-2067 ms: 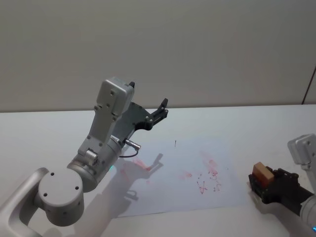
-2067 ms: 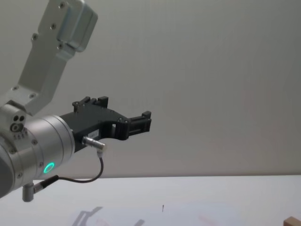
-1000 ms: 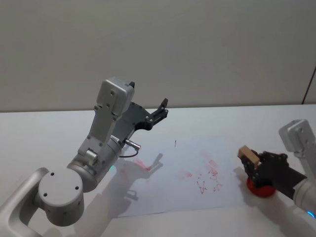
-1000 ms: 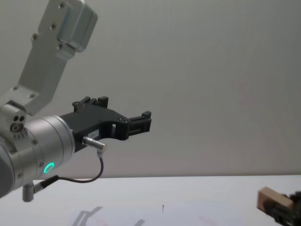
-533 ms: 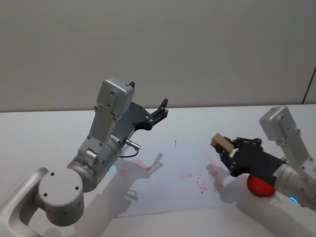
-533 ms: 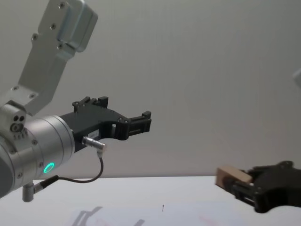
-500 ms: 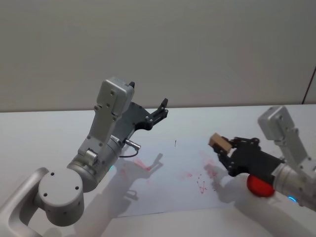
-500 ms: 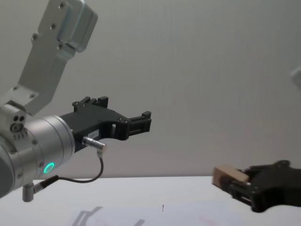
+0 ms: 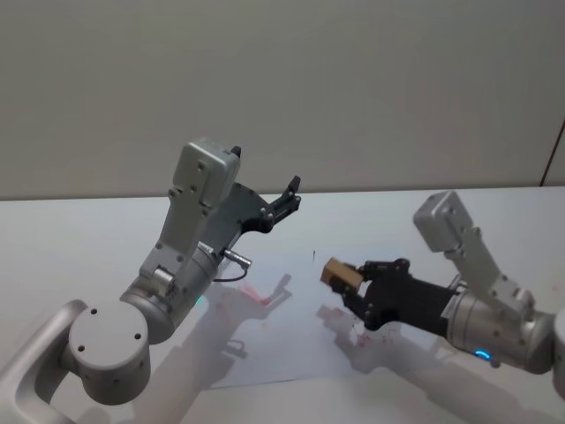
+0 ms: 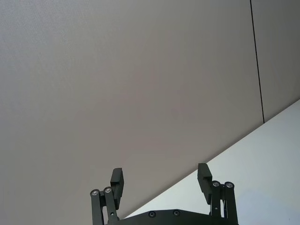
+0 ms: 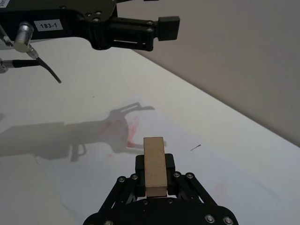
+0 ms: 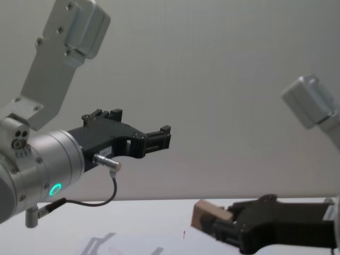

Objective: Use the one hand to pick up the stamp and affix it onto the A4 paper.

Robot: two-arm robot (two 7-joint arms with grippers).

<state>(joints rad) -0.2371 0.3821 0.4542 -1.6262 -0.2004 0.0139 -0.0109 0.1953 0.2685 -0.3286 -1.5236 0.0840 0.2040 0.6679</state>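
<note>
Right claw [image 9: 351,283] moved light-brown stamp [image 9: 339,271] over A4 paper [image 9: 287,340].

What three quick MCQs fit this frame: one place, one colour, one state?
1. Where is the stamp?
A. In the right gripper, over the A4 paper
B. Lying flat on the paper
C. In the left gripper

2. What colour are the paper's smudged marks?
A. Green
B. Blue
C. Red

3. How do the left gripper's jaws stand?
A. Shut on the stamp
B. Open and empty
C. Shut on the paper

Answers:
1 A: the wooden block sits clamped in the right jaws, above the sheet.
2 C: red smears show on the white sheet.
3 B: the left wrist view shows a wide gap with nothing in it.
</note>
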